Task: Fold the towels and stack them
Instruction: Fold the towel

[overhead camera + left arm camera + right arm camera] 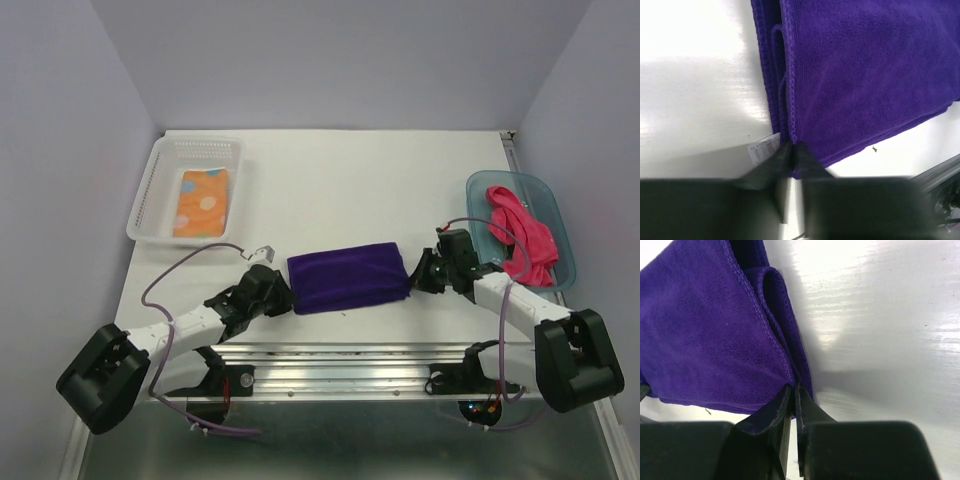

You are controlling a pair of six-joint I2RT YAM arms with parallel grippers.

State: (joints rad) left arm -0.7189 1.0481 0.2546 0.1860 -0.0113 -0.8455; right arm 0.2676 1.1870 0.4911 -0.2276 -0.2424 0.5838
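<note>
A dark purple towel (pixel 347 278) lies folded into a long band on the white table, between my two grippers. My left gripper (pixel 283 295) is at its left end. In the left wrist view its jaws (pixel 791 147) stand almost together, pinching the stitched corner of the purple towel (pixel 865 75) beside a white label (pixel 765 148). My right gripper (pixel 415 272) is at the right end, where its jaws (pixel 794 387) are nipped on the folded edge of the towel (pixel 705 340). An orange towel with pale dots (pixel 201 202) lies folded. A pink-red towel (pixel 525 240) is crumpled.
The orange towel rests in a white plastic basket (pixel 150 200) at the back left. The pink-red one sits in a teal translucent tub (pixel 540 195) at the right. A metal rail (pixel 340 360) runs along the near edge between the arm bases.
</note>
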